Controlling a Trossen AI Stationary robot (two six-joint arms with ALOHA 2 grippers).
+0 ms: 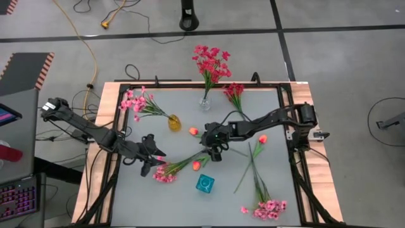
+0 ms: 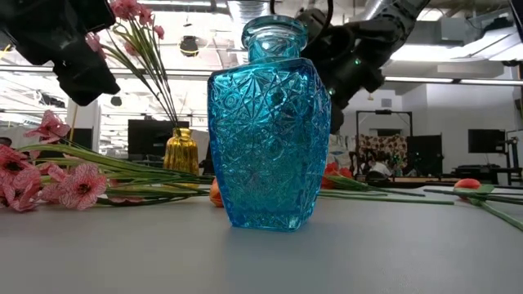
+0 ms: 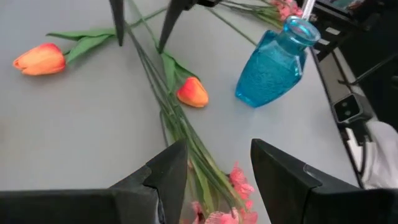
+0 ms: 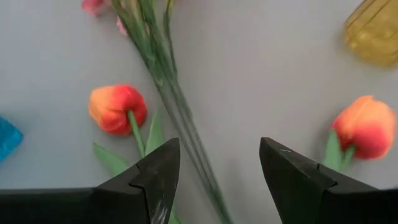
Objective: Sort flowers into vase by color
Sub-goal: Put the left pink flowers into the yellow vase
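- two arms are over your table. on the left, the left gripper (image 1: 154, 162) hangs with jaws spread, holding nothing, just above the pink spray (image 1: 166, 173) lying flat, its stems running toward the centre.
- behind it, your yellow vase (image 1: 174, 122) holds another pink spray (image 1: 135, 103).
- near the middle, the blue vase (image 1: 204, 183) stands upright with nothing in it; an orange tulip (image 1: 196, 165) lies just beside the pink spray's stems.
- the clear vase (image 1: 205, 103) at the far edge holds dark-red blossoms (image 1: 211, 61).
- the right gripper (image 1: 215, 149) hovers over those stems, jaws spread and bare; it seems clear of them, though you can't be sure.
- on the right lie a tulip (image 1: 262, 139) and a third pink spray (image 1: 271, 208).
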